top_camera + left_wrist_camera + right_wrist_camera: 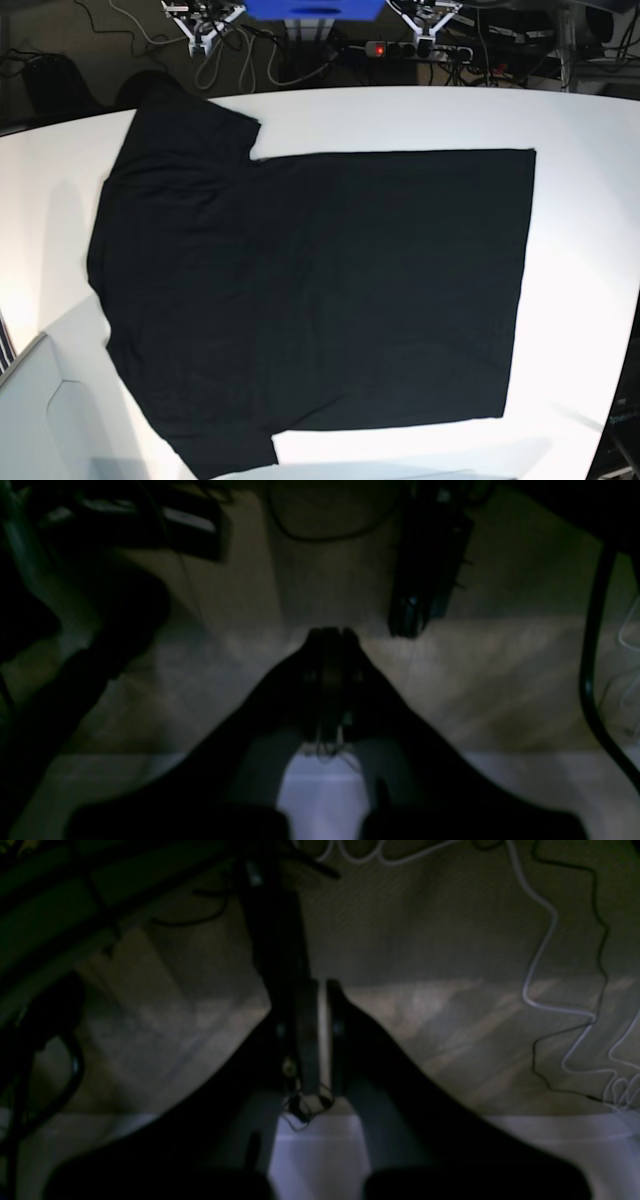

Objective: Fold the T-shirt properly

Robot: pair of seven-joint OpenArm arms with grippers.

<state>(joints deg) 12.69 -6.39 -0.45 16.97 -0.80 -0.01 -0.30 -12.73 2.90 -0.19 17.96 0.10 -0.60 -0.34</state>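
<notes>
The T-shirt [320, 280] lies spread flat on the white table [580, 200], plain black side up. Its sleeves point to the upper left and lower left, and its straight hem is on the right. Both grippers show at the top edge of the base view. In the left wrist view my left gripper [332, 631] is shut with nothing in it, hanging over a dim floor beyond a white edge [325, 800]. My right gripper [322, 986] is also shut and empty, in much the same pose. The shirt appears in neither wrist view.
Behind the table's far edge are a blue box [315, 8], a power strip [400, 48] and tangled cables. A pale grey panel [40, 420] stands at the near left corner. White and black cables [545, 965] trail over the floor.
</notes>
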